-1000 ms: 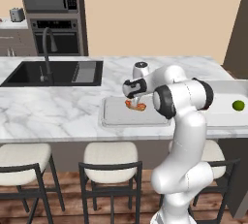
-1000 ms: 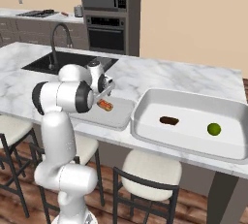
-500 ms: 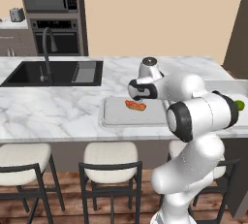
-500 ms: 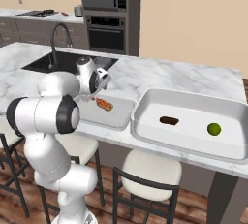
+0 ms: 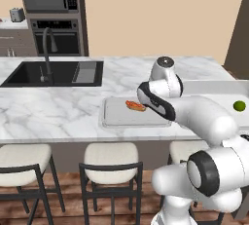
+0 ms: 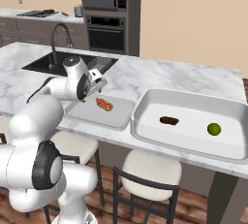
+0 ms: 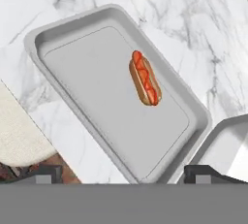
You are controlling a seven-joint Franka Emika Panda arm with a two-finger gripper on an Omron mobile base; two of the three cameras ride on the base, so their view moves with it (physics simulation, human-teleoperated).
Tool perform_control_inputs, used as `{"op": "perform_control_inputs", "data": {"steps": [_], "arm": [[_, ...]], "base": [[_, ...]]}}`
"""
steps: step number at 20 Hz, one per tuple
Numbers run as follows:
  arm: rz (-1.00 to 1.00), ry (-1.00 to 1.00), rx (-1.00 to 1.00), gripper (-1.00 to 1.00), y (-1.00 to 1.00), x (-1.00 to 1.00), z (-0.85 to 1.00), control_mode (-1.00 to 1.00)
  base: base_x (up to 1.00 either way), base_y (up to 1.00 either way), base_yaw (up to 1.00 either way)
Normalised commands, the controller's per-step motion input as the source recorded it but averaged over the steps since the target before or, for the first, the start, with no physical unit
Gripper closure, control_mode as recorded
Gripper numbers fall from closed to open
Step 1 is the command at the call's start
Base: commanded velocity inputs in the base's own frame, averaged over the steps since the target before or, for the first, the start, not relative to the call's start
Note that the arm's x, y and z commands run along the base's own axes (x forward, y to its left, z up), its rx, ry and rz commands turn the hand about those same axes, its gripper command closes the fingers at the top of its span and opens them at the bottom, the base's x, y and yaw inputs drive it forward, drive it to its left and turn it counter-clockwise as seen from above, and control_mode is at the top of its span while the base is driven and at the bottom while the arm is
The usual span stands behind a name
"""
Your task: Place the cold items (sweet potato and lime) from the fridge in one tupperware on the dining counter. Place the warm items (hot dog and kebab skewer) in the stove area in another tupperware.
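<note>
Hand view: hot dog [image 7: 145, 78] lies in shallow tray [image 7: 72, 43] on marble counter [image 7: 29, 5] | gripper [image 7: 118, 173] above it, jaws wide apart, empty | I judge hot dog step complete | next: fetch kebab skewer from stove area.

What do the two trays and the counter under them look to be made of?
Shallow tray under the hot dog: matte grey, smooth, uniform, rounded corners; likely plastic, possibly brushed metal. Deep tray with the sweet potato and lime: paler grey, thick rolled rim, soft sheen; probably plastic too. Dining counter: white with grey veins, polished; looks like marble.
</note>
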Motion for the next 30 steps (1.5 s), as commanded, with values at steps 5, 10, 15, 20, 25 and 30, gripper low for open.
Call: {"op": "perform_control_inputs", "data": {"steps": [5,10,15,20,25,30], "arm": [[-0.17,0.00,0.19,-1.00,-0.07,-1.00,0.66,-1.00],[-0.18,0.00,0.20,-1.00,-0.01,-1.00,0.49,-1.00],[-0.16,0.00,0.21,-1.00,-0.03,-1.00,0.53,-1.00],[-0.15,0.00,0.17,-1.00,-0.05,-1.00,0.47,-1.00],[-0.17,-0.04,0.05,-1.00,-0.04,-0.93,0.26,-1.00],[-0.22,-0.08,0.00,-1.00,-0.06,-0.81,0.09,-1.00]], "base": [[0.00,0.00,0.00],[0.00,0.00,0.00],[0.00,0.00,0.00],[0.00,0.00,0.00],[0.00,0.00,0.00],[0.00,0.00,0.00]]}}
